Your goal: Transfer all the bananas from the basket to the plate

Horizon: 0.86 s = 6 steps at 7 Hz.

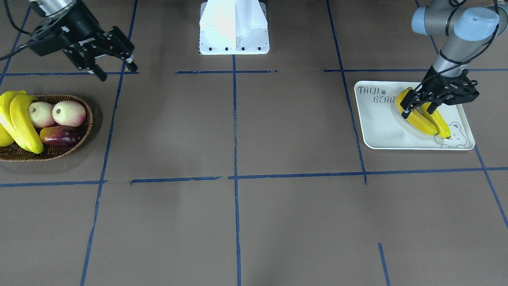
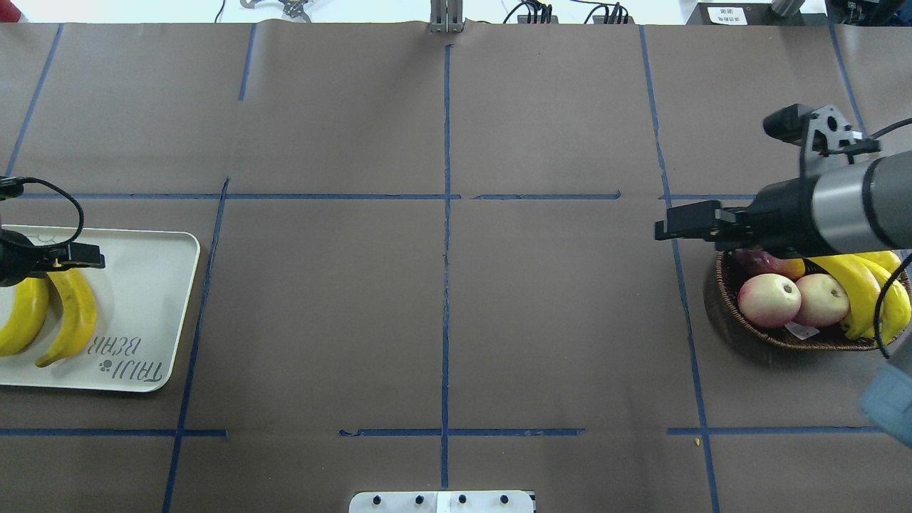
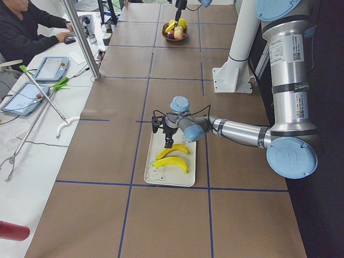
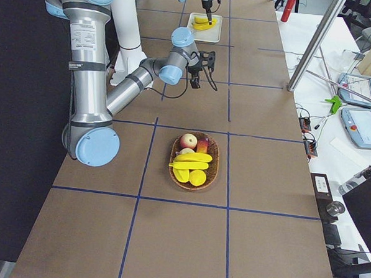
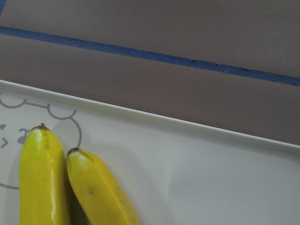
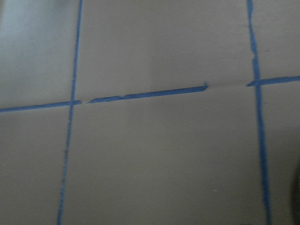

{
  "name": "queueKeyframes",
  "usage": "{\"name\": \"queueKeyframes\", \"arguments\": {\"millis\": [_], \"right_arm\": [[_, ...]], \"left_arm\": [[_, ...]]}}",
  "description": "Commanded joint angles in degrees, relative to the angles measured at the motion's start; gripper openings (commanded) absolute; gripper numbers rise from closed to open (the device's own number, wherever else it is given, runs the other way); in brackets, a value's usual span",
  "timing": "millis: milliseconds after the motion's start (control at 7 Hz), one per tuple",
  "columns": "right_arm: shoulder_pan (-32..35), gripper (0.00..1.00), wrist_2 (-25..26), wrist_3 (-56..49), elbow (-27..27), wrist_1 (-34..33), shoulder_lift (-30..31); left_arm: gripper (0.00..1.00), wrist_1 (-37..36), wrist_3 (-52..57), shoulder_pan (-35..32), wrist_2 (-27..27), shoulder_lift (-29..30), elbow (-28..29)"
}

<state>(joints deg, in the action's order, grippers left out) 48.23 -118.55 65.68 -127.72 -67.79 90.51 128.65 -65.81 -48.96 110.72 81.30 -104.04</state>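
Basket point(image 1: 59, 154): your front-facing view cuts it off at 9 o'clock; overhead, the right arm point(image 2: 833, 206) hides its 12 o'clock rim.
Basket bananas point(image 1: 24, 123): cropped by that same edge; tiny in your side views.
Plate point(image 2: 142, 313): overhead, cut off at 9 o'clock.
Right wrist view: tape lines point(image 6: 140, 93) blurred.

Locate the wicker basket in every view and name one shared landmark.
Front-facing: basket at the left edge, mid-height.
Overhead: basket at the right edge, below centre.
Exterior left: basket far off, top centre.
Exterior right: basket at centre.
Left wrist: not in it.
Right wrist: not clearly in it.
Shared landmark: the white plate at the table's opposite end.
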Motion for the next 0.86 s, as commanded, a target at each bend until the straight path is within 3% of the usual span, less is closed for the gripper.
{"name": "queueKeyframes", "arguments": {"millis": [0, 143, 286, 429, 571, 714], "right_arm": [[14.11, 1.00, -11.91, -22.17, 2.98, 0.64, 9.91], [18.52, 1.00, -15.62, -31.75, 6.48, 0.82, 13.08], [20.04, 0.99, -15.48, -36.72, 8.61, 1.95, 16.59], [20.32, 0.91, -15.40, -35.64, 9.33, 3.27, 16.80], [20.24, 0.72, -15.22, -33.45, 11.42, 3.80, 16.37], [19.80, 0.70, -14.17, -33.52, 12.40, 3.63, 16.01]], "left_arm": [[1.00, -2.78, -0.36, -1.31, 4.76, 4.03, -0.64], [1.00, -2.79, -0.63, -1.31, 4.77, 4.65, -0.73], [1.00, -2.79, -0.63, -1.22, 4.77, 4.83, -0.64], [1.00, -2.87, -1.76, -1.22, 4.86, 5.62, -0.38], [1.00, -2.87, -4.30, -1.22, 4.86, 7.02, 0.14], [1.00, -2.87, -4.58, -1.22, 4.86, 7.12, 0.24]]}}
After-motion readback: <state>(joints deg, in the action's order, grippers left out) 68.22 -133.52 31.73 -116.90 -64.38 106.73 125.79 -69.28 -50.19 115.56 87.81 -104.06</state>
